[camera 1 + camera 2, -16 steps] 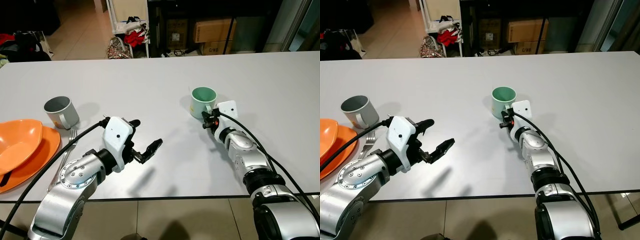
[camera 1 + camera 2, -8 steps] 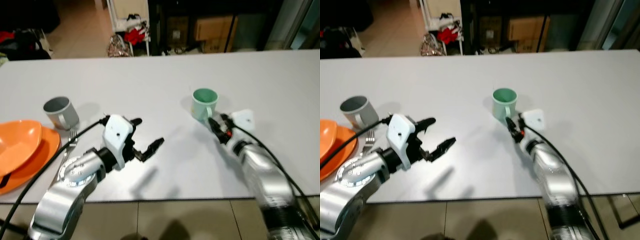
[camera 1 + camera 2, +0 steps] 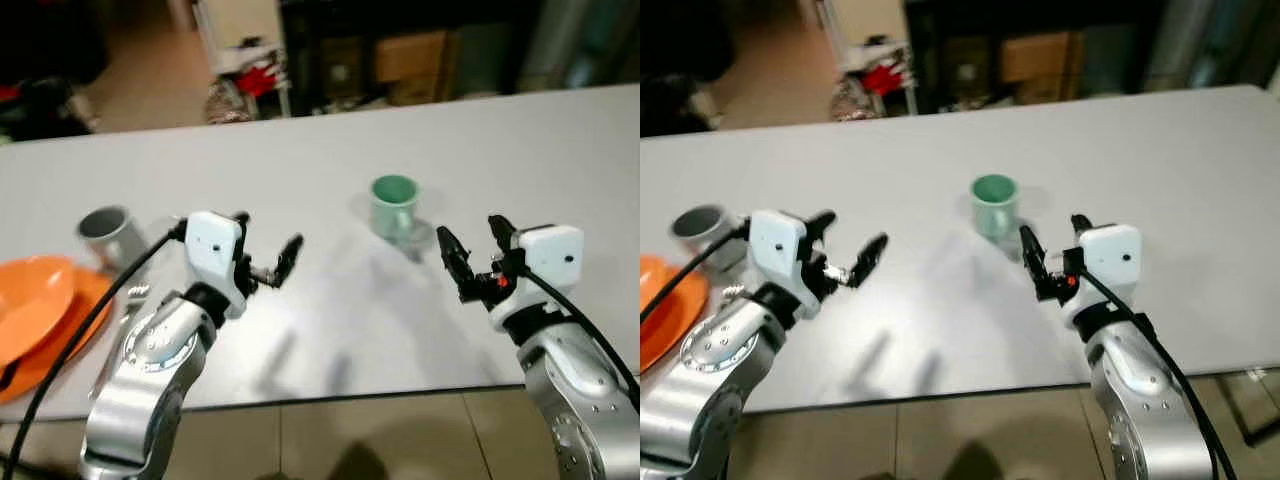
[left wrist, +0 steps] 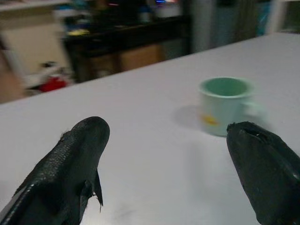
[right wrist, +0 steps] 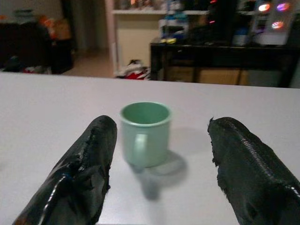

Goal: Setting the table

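Observation:
A pale green mug (image 3: 394, 205) stands upright near the middle of the white table (image 3: 300, 150), its handle toward me. My right gripper (image 3: 472, 245) hovers open a little short of it, apart from it; the mug (image 5: 144, 133) sits ahead between its fingers in the right wrist view. My left gripper (image 3: 265, 242) is open and empty, left of the mug (image 4: 225, 105). A grey mug (image 3: 105, 232) stands at the left, beside stacked orange plates (image 3: 35, 305) and a fork (image 3: 120, 322).
The table's near edge (image 3: 330, 398) runs just under both arms, with tiled floor below. Beyond the far edge stand cardboard boxes (image 3: 415, 55) and a white rack with clothes (image 3: 245, 75). Bare tabletop lies right of the green mug.
My right gripper has drawn back from the green mug's handle toward the near edge and now stands open. The left gripper has risen slightly. The camera has shifted too.

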Controlling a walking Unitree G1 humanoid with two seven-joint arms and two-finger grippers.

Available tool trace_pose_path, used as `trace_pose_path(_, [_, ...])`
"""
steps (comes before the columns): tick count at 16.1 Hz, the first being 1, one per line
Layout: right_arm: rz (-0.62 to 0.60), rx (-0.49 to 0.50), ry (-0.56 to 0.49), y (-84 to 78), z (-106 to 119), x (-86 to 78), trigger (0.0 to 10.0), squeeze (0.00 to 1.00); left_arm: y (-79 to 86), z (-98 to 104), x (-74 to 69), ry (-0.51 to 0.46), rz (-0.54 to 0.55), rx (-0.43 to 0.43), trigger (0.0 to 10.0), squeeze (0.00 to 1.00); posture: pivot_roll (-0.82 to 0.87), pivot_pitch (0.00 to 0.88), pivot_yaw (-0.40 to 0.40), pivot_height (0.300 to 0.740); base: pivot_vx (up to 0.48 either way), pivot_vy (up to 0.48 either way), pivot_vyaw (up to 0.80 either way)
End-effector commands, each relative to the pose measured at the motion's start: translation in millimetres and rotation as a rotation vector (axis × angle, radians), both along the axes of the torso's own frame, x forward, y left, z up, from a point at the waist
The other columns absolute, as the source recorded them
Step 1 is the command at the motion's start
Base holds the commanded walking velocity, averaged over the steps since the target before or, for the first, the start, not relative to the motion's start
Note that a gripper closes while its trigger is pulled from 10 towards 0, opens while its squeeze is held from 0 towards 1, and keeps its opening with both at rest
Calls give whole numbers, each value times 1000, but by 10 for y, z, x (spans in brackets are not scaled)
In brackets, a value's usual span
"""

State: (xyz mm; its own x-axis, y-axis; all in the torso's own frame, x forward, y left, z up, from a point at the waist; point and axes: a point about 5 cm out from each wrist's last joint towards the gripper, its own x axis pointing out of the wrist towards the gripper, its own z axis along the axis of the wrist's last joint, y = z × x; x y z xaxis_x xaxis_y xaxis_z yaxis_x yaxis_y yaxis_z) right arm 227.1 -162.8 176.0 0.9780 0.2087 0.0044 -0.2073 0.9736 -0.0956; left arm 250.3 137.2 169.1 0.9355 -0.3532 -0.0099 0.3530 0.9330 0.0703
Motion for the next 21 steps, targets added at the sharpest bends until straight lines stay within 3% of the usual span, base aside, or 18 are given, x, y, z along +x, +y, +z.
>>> trace_pose_path(1, [76,-32,-25,150,115,-42,10000,1000,10,-3,31,-13,65,22,10000,682,-101,0,124,740,0,0,800])
trace_pose_path(6, [64,-67,-16,133,144,-31,10000,1000,-120,-21,37,13,68,-44,10000,671,-110,0,130,740,0,0,800])
trace_pose_path(11, [64,-130,15,154,124,8,10000,1000,34,-42,4,30,127,-44,10000,675,-115,0,115,740,0,0,800])
trace_pose_path(15, [10,-130,9,22,175,21,10000,1000,-52,-19,91,35,115,-78,10000,686,-120,0,117,740,0,0,800])
trace_pose_path(17, [28,-124,18,60,163,42,10000,1000,-65,-5,12,46,79,-67,10000,682,-84,0,100,740,0,0,800])
trace_pose_path(19, [48,-121,28,128,136,57,10000,1000,34,9,-38,48,96,-70,10000,682,-95,0,114,740,0,0,800])
trace_pose_path(21, [29,-124,21,105,153,25,10000,1000,94,-12,85,36,165,-84,10000,706,-129,0,131,740,0,0,800])
